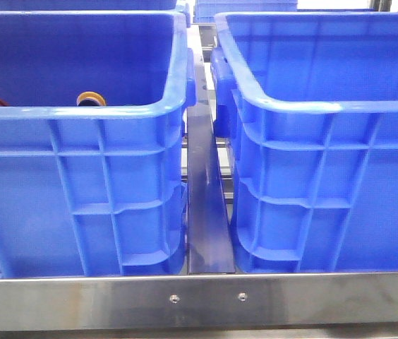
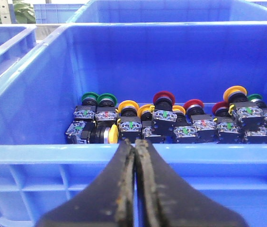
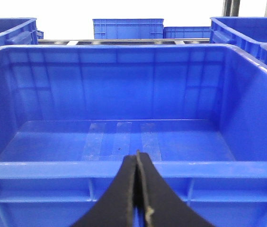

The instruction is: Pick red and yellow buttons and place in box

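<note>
The red buttons (image 2: 164,98) and yellow buttons (image 2: 128,105) lie in a jumbled row on the floor of the left blue crate (image 2: 39,156), against its far wall, mixed with green-capped ones (image 2: 90,96). Each is a hard domed cap on a dark body with a clear contact block; judged light, rigid and smooth, so apt to slip. The cap rim or the squarer body looks the surest hold, taken one at a time since neighbours touch. The left gripper (image 2: 135,156) hangs at the crate's near rim, fingers pressed together, holding nothing. The right gripper (image 3: 137,165) is likewise closed and unladen at the near rim of the right blue crate (image 3: 247,170), which shows no buttons.
</note>
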`<control>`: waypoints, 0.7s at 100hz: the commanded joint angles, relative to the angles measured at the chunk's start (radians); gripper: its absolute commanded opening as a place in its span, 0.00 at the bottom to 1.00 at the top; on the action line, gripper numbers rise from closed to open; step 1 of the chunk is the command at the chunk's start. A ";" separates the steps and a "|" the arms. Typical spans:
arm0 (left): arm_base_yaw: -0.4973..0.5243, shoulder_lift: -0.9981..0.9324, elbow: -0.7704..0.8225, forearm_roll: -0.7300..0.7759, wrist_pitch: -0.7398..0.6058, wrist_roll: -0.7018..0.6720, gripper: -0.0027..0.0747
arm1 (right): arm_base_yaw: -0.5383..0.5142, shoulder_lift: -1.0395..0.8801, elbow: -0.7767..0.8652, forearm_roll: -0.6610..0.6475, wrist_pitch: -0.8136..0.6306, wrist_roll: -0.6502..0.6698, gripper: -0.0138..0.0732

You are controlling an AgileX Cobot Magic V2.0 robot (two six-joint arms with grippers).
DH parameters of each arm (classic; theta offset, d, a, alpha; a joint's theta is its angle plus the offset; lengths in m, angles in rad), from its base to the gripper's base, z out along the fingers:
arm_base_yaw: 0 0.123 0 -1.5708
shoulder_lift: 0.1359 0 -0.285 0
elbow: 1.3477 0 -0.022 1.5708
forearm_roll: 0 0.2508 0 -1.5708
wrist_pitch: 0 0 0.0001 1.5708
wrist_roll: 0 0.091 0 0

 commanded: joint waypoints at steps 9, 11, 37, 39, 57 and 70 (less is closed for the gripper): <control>-0.006 -0.033 0.048 -0.001 -0.074 -0.007 0.01 | -0.006 -0.026 -0.019 -0.010 -0.070 -0.004 0.08; -0.006 -0.033 0.048 -0.001 -0.074 -0.007 0.01 | -0.006 -0.026 -0.019 -0.010 -0.070 -0.004 0.08; -0.006 -0.033 0.046 -0.004 -0.120 -0.007 0.01 | -0.006 -0.026 -0.019 -0.010 -0.070 -0.004 0.08; -0.006 -0.033 0.045 -0.004 -0.127 -0.007 0.01 | -0.006 -0.026 -0.019 -0.010 -0.069 -0.004 0.08; -0.006 -0.033 0.000 -0.004 -0.130 -0.007 0.01 | -0.006 -0.026 -0.019 -0.010 -0.069 -0.004 0.08; -0.006 -0.031 -0.070 -0.004 -0.080 -0.007 0.01 | -0.006 -0.026 -0.019 -0.010 -0.069 -0.004 0.08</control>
